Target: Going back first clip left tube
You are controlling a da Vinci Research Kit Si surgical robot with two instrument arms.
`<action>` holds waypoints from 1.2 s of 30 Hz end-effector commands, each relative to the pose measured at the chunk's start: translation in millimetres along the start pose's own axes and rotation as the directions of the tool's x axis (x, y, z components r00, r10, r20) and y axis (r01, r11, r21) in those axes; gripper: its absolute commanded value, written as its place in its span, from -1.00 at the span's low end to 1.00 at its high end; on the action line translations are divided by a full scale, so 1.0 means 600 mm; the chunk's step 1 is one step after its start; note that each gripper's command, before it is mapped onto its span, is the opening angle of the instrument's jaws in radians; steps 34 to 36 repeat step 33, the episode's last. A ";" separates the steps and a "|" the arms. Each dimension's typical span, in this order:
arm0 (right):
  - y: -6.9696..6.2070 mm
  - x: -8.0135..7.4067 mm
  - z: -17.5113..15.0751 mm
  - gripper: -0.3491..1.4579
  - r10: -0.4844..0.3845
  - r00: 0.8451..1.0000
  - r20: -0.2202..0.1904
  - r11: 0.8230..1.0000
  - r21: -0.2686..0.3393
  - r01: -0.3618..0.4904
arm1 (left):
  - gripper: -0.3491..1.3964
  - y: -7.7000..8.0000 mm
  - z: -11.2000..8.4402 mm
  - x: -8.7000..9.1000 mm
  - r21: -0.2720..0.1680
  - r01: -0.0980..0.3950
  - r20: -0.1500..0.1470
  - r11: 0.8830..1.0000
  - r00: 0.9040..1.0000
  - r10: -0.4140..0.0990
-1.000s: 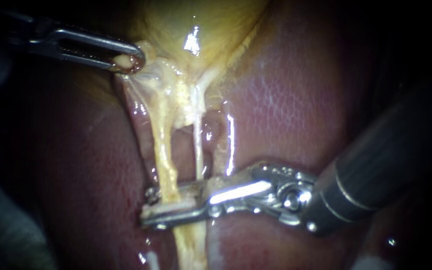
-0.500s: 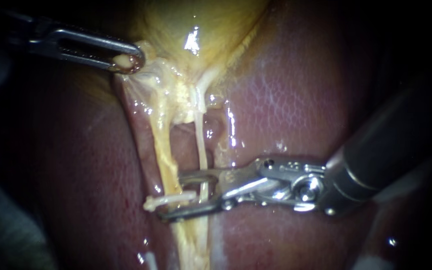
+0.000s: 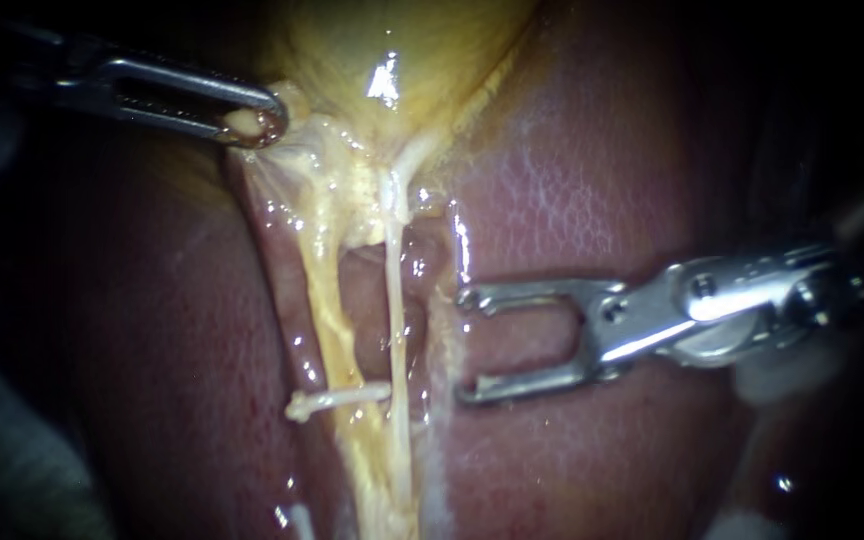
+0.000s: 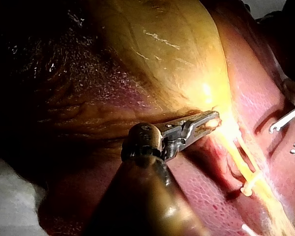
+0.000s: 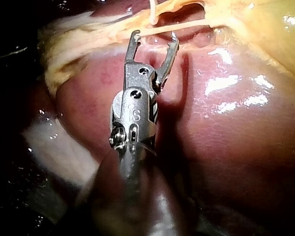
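Note:
A white clip (image 3: 337, 400) sits across the thick yellow left tube (image 3: 324, 300), low down. The thin pale right tube (image 3: 394, 300) runs beside it, bare. My right instrument (image 3: 467, 345) lies to the right of both tubes, its jaws wide open with nothing between them. At the upper left, my left instrument (image 3: 257, 122) is shut on a bit of pale tissue at the gallbladder's (image 3: 402, 50) neck and holds it taut. The left wrist view shows that grip (image 4: 209, 122) and the clip (image 4: 250, 186). In the right wrist view the open jaws (image 5: 154, 35) stand just short of a tube (image 5: 191, 23).
Red-brown liver (image 3: 592, 200) lies under and on both sides of the tubes. A wet hollow shows between the two tubes. White gauze (image 5: 59, 147) lies beside the liver in the right wrist view. My right instrument's jaw tips (image 4: 287, 129) show at the edge of the left wrist view.
My right instrument's jaws have let go of the clip and drawn back to the right, clear of both tubes, now wider open. The clip stays on the left tube. The left instrument has held still.

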 end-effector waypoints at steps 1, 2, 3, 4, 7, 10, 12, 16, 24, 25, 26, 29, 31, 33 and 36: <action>0.0002 0.0000 -0.0009 -0.06 -0.005 1.000 0.011 1.000 -0.007 0.005 | -1.00 0.0000 0.0000 0.0000 0.000 0.000 0.000 1.000 1.000 0.000; 0.0004 0.0001 -0.0016 -0.06 -0.007 1.000 0.018 1.000 -0.011 0.007 | -1.00 0.0000 0.0000 0.0000 0.000 0.000 0.000 1.000 1.000 0.000; 0.0007 0.0003 -0.0025 -0.06 -0.013 1.000 0.025 1.000 -0.015 0.014 | -1.00 0.0000 0.0000 0.0000 0.000 0.000 0.000 1.000 1.000 0.000; 0.0009 0.0004 -0.0029 -0.06 -0.015 1.000 0.026 1.000 -0.014 0.015 | -1.00 0.0000 0.0000 0.0000 0.000 0.000 0.000 1.000 1.000 0.000; 0.0014 0.0007 -0.0038 -0.06 -0.020 0.999 0.025 1.000 -0.004 0.020 | -1.00 0.0000 0.0002 0.0000 0.001 0.000 0.000 1.000 1.000 0.000; 0.0014 0.0007 -0.0038 -0.06 -0.026 0.999 0.020 0.999 0.028 0.025 | -1.00 -0.0002 0.0010 -0.0005 0.004 -0.002 -0.003 1.000 1.000 0.002; 0.0013 0.0007 -0.0037 -0.06 -0.026 0.999 0.020 0.999 0.028 0.026 | -1.00 -0.0005 0.0021 -0.0010 0.010 -0.004 -0.007 1.000 1.000 0.004; 0.0014 0.0007 -0.0037 -0.06 -0.026 0.999 0.020 0.999 0.028 0.026 | -1.00 -0.0014 0.0059 -0.0024 0.005 -0.010 -0.003 1.000 1.000 0.010; 0.0012 0.0008 -0.0037 -0.06 -0.026 0.999 0.019 0.999 0.034 0.026 | -1.00 -0.0037 0.0118 -0.0047 -0.010 -0.023 0.005 1.000 1.000 0.023; 0.0012 0.0008 -0.0037 -0.06 -0.032 0.999 0.019 0.999 0.035 0.032 | -1.00 -0.0038 0.0120 -0.0048 -0.010 -0.023 0.005 1.000 1.000 0.023; 0.0012 0.0008 -0.0037 -0.06 -0.032 0.999 0.019 0.999 0.035 0.032 | -1.00 -0.0039 0.0120 -0.0049 -0.008 -0.024 0.008 1.000 1.000 0.024; 0.0011 0.0008 -0.0038 -0.06 -0.033 0.999 0.018 0.999 0.038 0.032 | -1.00 -0.0039 0.0117 -0.0047 -0.009 -0.023 0.009 1.000 1.000 0.023; 0.0010 0.0009 -0.0037 -0.06 -0.033 0.999 0.018 0.999 0.041 0.032 | -1.00 -0.0039 0.0115 -0.0046 -0.010 -0.023 0.009 1.000 1.000 0.023; 0.0008 0.0010 -0.0036 -0.06 -0.033 0.999 0.016 0.998 0.050 0.032 | -1.00 -0.0038 0.0113 -0.0045 -0.011 -0.023 0.010 1.000 1.000 0.023; 0.0008 0.0010 -0.0036 -0.06 -0.033 0.999 0.016 0.998 0.050 0.032 | -1.00 -0.0038 0.0113 -0.0045 -0.011 -0.023 0.010 1.000 1.000 0.023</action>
